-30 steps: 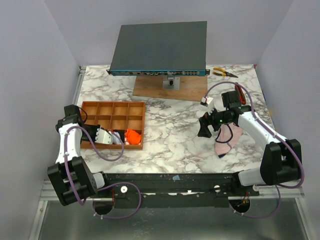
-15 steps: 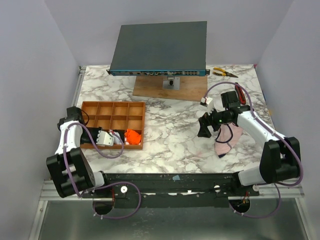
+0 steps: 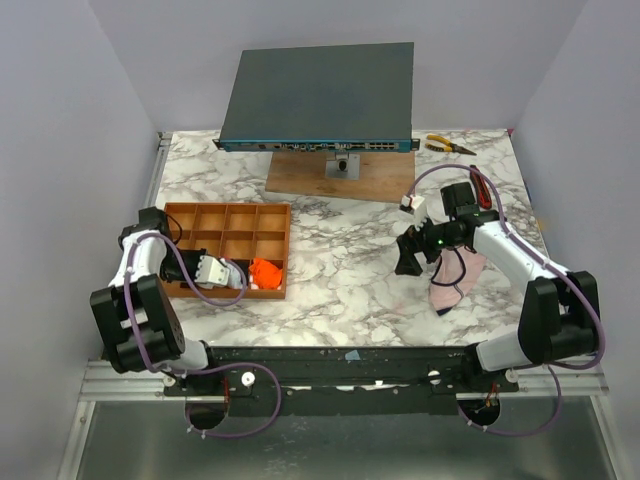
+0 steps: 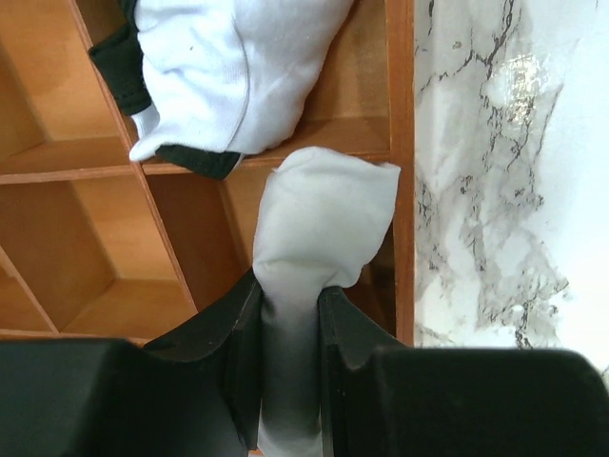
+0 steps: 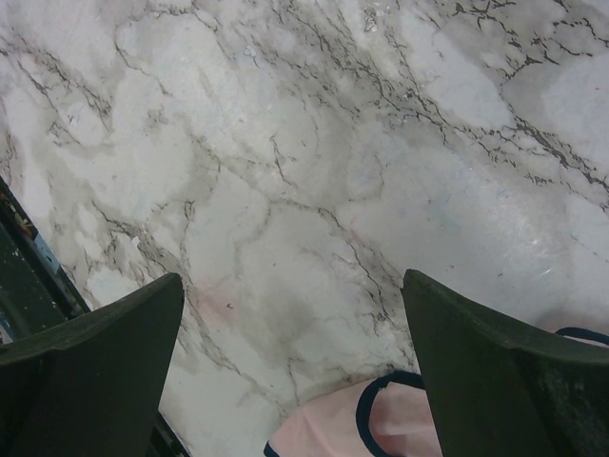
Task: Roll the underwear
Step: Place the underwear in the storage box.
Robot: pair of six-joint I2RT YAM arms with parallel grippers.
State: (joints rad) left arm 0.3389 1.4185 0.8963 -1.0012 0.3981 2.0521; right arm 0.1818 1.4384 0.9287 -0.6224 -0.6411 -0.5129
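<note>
The left arm [image 3: 138, 262] has barely moved, the left end effector [image 4: 288, 290] clenched on light blue-grey underwear [image 4: 324, 219] in the tray [image 4: 400, 114], right end effector [image 5: 292, 281] gaping above the table [image 5: 285, 143].

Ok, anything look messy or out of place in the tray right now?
The white underwear with black trim sprawls loosely across a divider of the compartment tray, not tucked into one cell. Beside it the left gripper pinches a pale grey underwear roll. Nothing else stands out.
</note>
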